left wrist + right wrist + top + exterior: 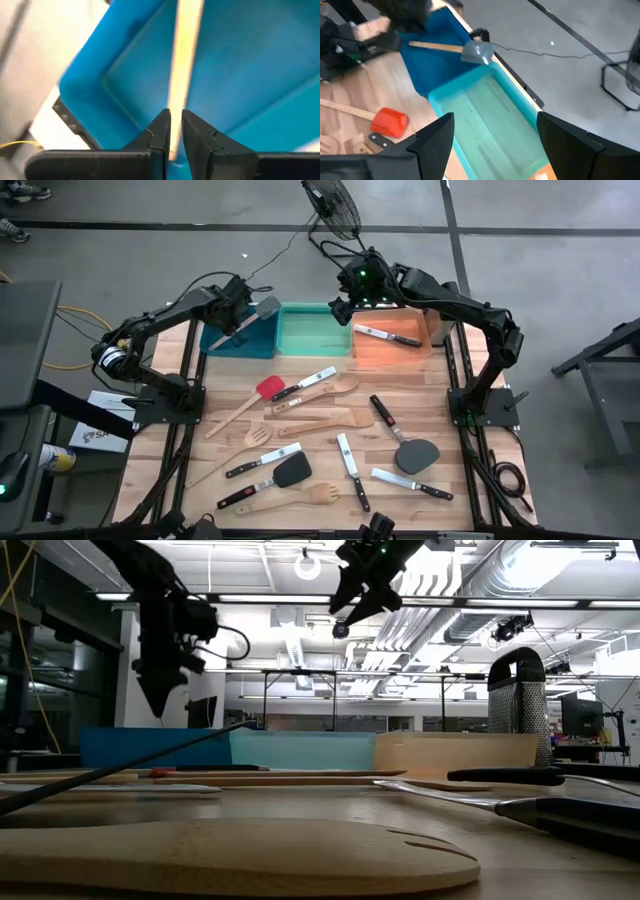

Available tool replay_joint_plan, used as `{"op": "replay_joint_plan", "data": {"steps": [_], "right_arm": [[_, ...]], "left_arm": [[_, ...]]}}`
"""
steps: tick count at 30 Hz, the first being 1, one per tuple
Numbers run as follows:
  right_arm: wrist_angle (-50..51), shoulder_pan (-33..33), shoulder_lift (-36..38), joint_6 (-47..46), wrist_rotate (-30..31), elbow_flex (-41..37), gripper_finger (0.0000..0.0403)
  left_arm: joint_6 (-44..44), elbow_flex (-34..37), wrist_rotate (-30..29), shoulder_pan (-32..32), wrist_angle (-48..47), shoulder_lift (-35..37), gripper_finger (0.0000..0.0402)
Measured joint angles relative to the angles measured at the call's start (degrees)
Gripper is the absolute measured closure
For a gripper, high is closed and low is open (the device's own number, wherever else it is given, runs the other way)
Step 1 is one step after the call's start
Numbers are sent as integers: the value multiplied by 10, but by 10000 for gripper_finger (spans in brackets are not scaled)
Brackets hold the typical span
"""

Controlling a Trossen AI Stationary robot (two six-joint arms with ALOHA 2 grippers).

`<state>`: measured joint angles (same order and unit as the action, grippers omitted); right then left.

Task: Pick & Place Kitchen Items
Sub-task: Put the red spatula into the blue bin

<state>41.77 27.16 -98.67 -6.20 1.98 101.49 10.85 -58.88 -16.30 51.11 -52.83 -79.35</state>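
A grey-headed spatula with a wooden handle lies slanting across the blue bin. Its head rests on the bin's far right corner rim. My left gripper stands over the bin and points down, its fingers almost together. The handle shows through the slit between them. My right gripper hangs open and empty, high over the teal bin. Several wooden utensils, black-handled knives, two black turners and a red-headed spatula lie on the table. My left gripper's fingers point down over the middle of the spatula's wooden handle and stand across it. I cannot tell whether they touch it. The spatula lies in the blue bin with its head on the rim.
An orange bin to the right of the teal bin holds a black-handled knife. A steel grater stands at the far right of the table. A fan stands on the floor beyond the table.
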Motion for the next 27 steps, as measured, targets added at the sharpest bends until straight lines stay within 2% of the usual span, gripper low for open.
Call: {"op": "replay_joint_plan", "data": {"steps": [4, 9, 13, 17, 20, 23, 27], "right_arm": [[36, 0, 0, 0, 11, 0, 128], [71, 0, 0, 2, 9, 0, 128], [80, 0, 0, 6, 1, 0, 128], [84, 0, 0, 16, -44, 0, 128], [84, -3, 0, 19, -55, 0, 128], [78, -11, 0, 31, -61, 0, 128], [68, -18, 0, 43, -110, 0, 128]], "left_arm": [[-37, -26, 61, -1, -42, 4, 357], [-69, -21, 116, -1, -85, 26, 357], [-95, -7, 129, -1, -108, 68, 357], [-129, 18, 147, -1, -101, 129, 357], [-166, 34, 152, -4, -103, 175, 357], [-188, 39, 157, -29, -95, 211, 357], [-212, 40, 155, -80, -85, 232, 357]]}}
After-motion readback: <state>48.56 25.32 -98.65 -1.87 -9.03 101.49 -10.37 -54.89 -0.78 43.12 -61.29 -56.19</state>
